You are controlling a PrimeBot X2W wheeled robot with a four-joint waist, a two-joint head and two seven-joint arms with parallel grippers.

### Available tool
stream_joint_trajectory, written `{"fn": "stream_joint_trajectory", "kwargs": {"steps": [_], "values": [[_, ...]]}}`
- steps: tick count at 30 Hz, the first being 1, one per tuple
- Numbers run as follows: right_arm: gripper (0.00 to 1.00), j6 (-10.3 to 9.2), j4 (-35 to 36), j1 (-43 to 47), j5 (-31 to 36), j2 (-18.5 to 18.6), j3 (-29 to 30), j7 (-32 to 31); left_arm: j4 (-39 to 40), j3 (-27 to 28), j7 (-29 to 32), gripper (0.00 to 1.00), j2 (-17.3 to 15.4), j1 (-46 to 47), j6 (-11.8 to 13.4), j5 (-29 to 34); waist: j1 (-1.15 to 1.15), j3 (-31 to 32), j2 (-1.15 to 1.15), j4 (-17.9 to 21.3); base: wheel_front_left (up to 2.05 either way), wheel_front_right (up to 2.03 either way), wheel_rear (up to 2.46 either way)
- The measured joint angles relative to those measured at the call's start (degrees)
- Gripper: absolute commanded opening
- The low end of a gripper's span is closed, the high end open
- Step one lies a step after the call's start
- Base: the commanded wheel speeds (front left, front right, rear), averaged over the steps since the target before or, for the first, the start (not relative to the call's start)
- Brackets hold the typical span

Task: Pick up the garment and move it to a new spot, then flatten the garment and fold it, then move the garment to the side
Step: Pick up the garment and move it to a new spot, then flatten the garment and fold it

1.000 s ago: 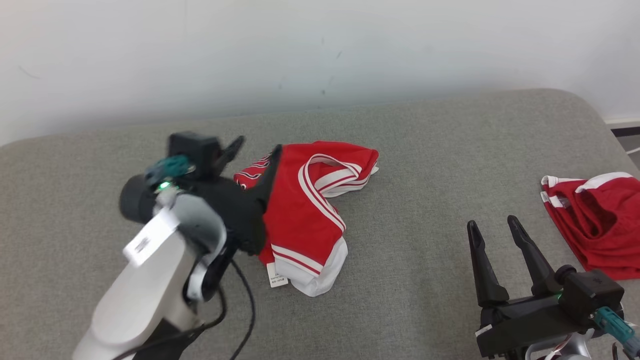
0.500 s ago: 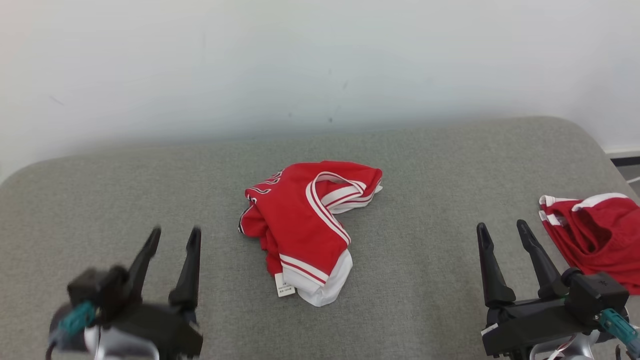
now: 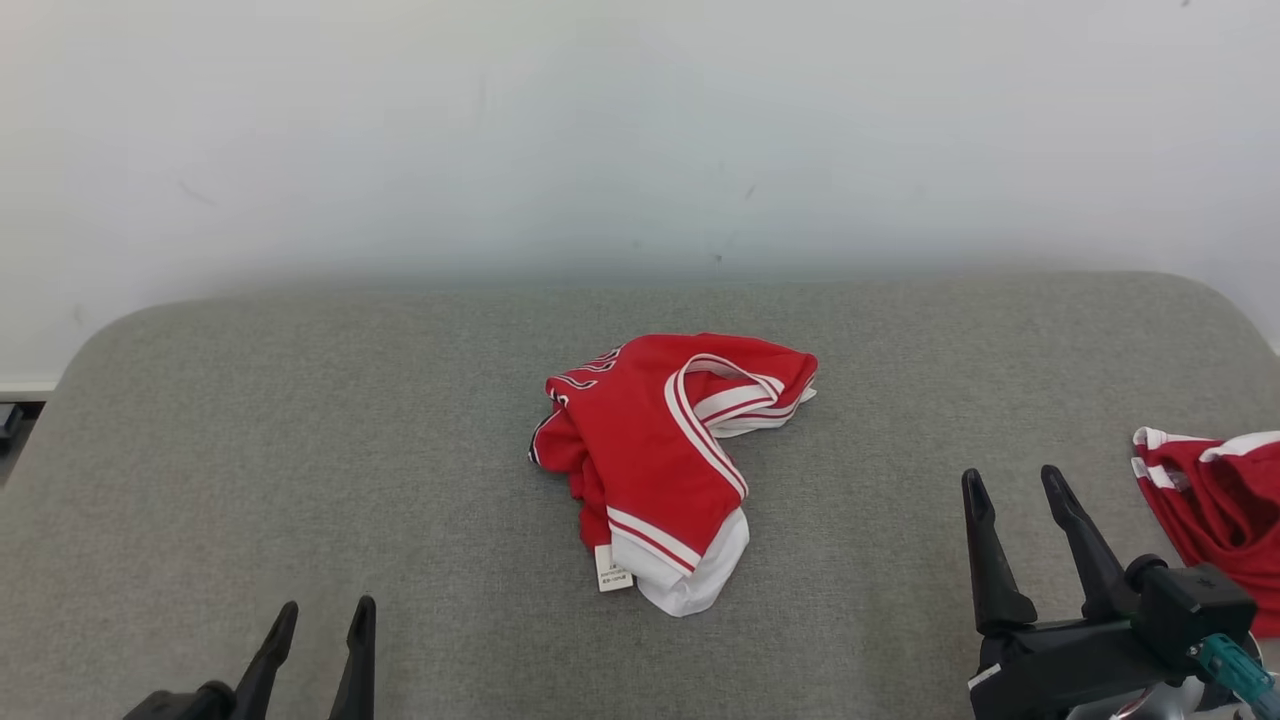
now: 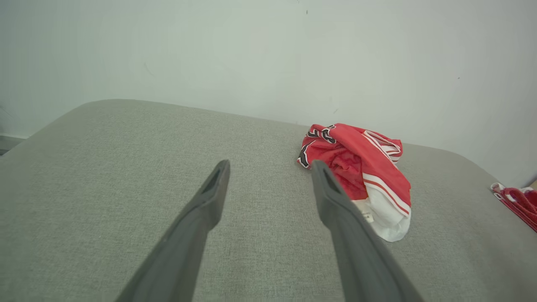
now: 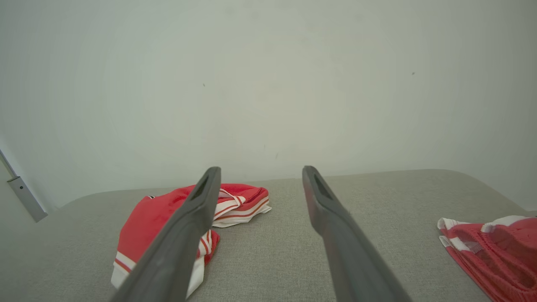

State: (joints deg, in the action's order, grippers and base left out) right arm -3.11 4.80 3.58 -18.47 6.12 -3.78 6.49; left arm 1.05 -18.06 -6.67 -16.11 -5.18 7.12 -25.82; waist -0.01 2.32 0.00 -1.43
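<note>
In your head view the crumpled red garment (image 3: 670, 460) lies in the middle of the grey cushion (image 3: 300, 430), its white tag (image 3: 612, 572) facing you. The left wrist view shows its black lettering (image 4: 314, 138) more plainly. The left gripper (image 3: 328, 603) and right gripper (image 3: 1010, 473) hover with fingers apart, holding nothing. Bare cushion spreads leftward, and a second red garment (image 3: 1215, 500) crowds the right edge.

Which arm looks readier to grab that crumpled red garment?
Right, narrowly: the right gripper is open and level with the lower half of the red garment, while the left gripper sits lower, nearer the robot.
</note>
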Motion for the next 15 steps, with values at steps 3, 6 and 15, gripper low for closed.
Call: {"fn": "stream_joint_trajectory", "kwargs": {"steps": [3, 6, 15], "values": [[1.00, -0.44, -1.10, 0.01, -0.05, -0.08, 0.13, -0.01, 0.55, 0.71, -0.01, 1.00, -0.11, -0.80, 0.00, 0.08, 0.01, -0.17, 0.00, -0.41, 0.00, 0.00, 0.00], [1.00, -0.70, -1.75, 0.02, -0.82, -0.41, 0.79, 0.01, 1.53, 1.19, -0.49, 1.00, -0.32, -1.63, 0.00, 0.09, 0.01, -0.33, 0.00, -0.42, 0.00, 0.00, 0.00], [1.00, -1.49, -3.92, 0.01, -1.19, -0.62, 2.55, 0.59, 3.44, 3.12, -0.93, 1.00, -1.14, -2.80, 0.00, 0.27, 0.02, -1.44, 0.00, 0.43, 0.00, 0.00, 0.00]]}}
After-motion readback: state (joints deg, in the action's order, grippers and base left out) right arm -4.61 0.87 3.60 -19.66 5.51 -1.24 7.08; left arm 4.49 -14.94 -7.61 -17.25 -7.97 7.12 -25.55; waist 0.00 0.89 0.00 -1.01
